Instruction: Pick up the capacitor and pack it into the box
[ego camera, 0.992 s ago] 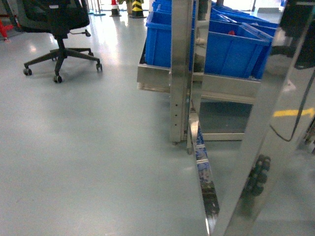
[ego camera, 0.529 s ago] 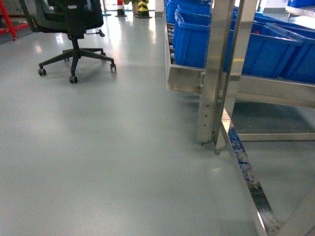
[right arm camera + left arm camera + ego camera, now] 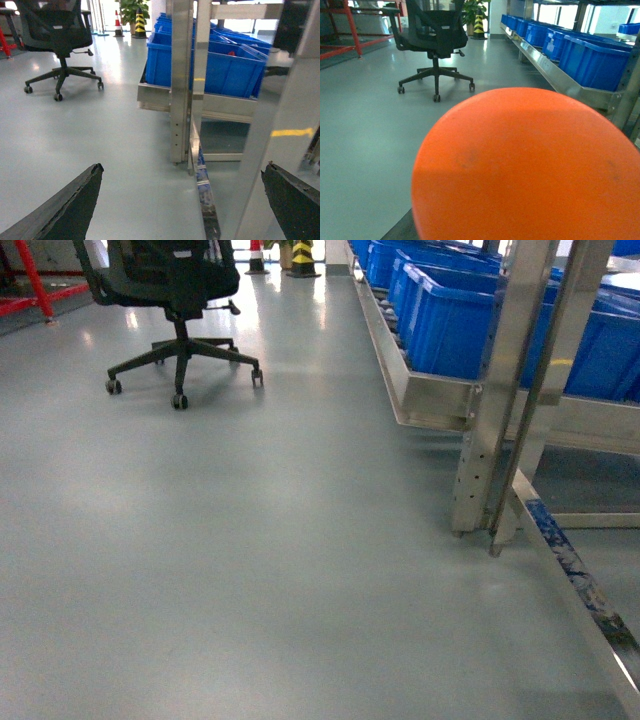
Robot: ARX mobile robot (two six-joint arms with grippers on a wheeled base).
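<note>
Head view shows only floor [image 3: 250, 570], an office chair [image 3: 175, 300] at 11 o'clock, blue bins [image 3: 450, 320] at 1 o'clock; no box or capacitor visible. Right end effector [image 3: 182, 200] gapes empty; left holds an orange disc [image 3: 530, 170]. Drive slowly, clearing the steel rack [image 3: 495, 420].

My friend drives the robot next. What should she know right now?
Right gripper: open, holding nothing, both dark fingers wide apart over the floor.
Left gripper: holding an orange round thing that blocks most of that camera.
No capacitor and no pink box in any view. You see grey floor, a black office chair, and blue bins on a metal rack.
Done: no sign of anything packed.
Left: find the capacitor and the box, then pick and pack.
</note>
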